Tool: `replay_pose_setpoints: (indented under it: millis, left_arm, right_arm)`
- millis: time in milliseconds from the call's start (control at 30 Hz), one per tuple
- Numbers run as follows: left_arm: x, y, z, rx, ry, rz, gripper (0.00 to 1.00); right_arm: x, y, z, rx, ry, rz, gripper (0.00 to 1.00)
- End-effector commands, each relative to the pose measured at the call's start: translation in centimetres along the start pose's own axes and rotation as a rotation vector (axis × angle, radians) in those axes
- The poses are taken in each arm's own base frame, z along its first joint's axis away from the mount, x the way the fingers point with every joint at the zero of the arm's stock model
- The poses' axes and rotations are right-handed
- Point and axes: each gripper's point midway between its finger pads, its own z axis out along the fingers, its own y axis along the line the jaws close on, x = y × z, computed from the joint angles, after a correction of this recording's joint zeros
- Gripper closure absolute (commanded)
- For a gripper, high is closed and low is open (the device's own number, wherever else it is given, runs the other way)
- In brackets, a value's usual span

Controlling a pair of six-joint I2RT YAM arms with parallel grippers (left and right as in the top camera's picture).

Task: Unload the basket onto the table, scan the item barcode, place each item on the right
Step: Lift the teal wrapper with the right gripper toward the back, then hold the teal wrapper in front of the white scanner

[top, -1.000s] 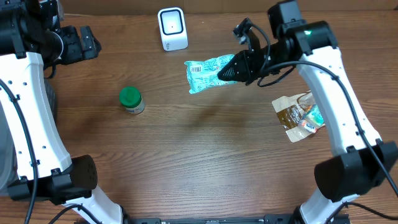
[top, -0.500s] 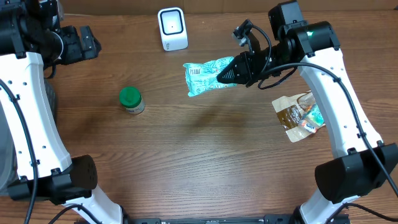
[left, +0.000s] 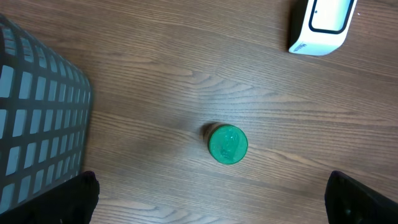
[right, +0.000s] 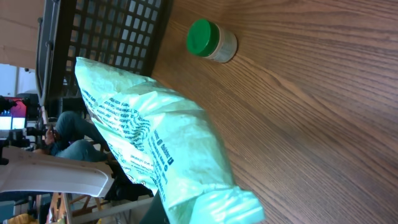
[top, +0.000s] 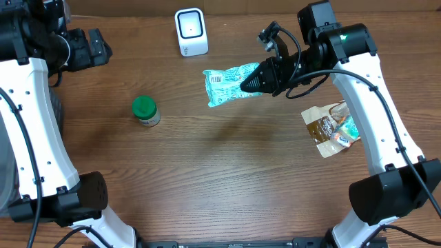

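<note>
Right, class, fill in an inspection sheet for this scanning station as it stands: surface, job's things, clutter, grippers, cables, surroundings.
Surface: brown wood-grain table.
Job's things: green packet held above the table, near the white scanner; barcode label faces up.
Clutter: green-lidded jar upright at left; snack packets lying at right.
Grippers: right gripper shut on the green packet; left gripper open, holding nothing.
Cables: black cables loop along the right arm.
Surroundings: dark mesh basket on the table.
</note>
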Motion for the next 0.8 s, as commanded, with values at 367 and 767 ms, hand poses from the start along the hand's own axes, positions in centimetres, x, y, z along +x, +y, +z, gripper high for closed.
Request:
replay_pose_setpoints:
  millis: [367, 767]
  left_arm:
    - [0.0, -0.2, -0.1, -0.003, -0.005, 0.025, 0.00]
    - [0.0, -0.2, -0.1, -0.003, -0.005, 0.026, 0.00]
  right_arm:
    - [-1.4, 0.9, -1.2, 0.084, -0.052, 0.036, 0.96]
    - [-8.9, 0.1, -5.0, 0.763, -0.387, -0.132, 0.96]
